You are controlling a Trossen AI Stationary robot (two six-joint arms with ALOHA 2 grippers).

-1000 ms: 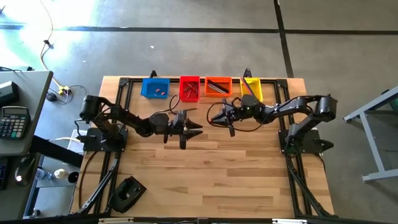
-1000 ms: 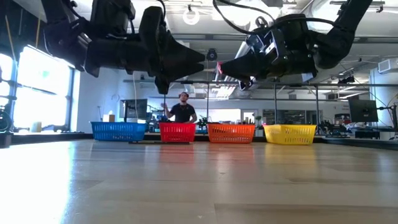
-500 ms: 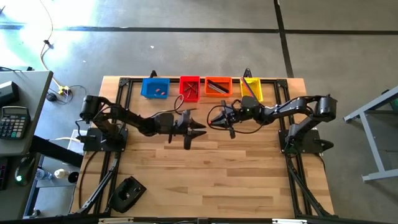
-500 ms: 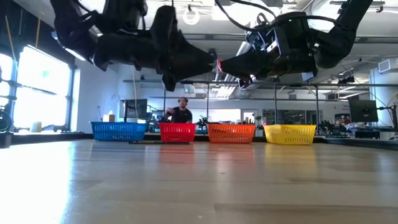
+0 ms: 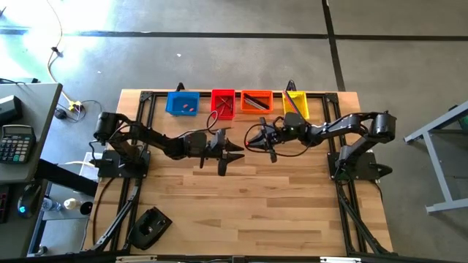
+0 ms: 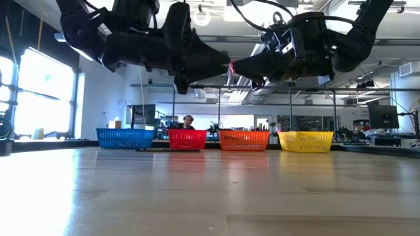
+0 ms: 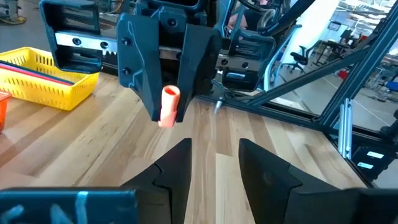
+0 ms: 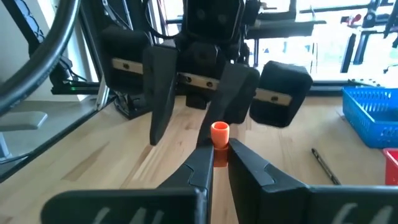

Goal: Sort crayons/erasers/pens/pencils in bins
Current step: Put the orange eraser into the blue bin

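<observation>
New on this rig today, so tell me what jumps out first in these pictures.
The two grippers meet nose to nose in mid-air above the table's middle: the right gripper pinches a small orange-pink eraser, and the left gripper faces it with fingers spread. Behind them four bins line the far edge: blue, red, orange, yellow.

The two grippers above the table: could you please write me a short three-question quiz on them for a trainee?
1. Multiple choice: what does the right gripper hold?
A) a long pencil
B) a short orange-pink eraser
C) nothing
2. True or false: the left gripper is shut on the eraser.
3. Fill in: in the high view, from left to right, the bins run blue, red, ____, yellow.

Key:
1. B.
2. False. Its fingers stand open, facing the eraser but apart from it.
3. Orange.
</observation>
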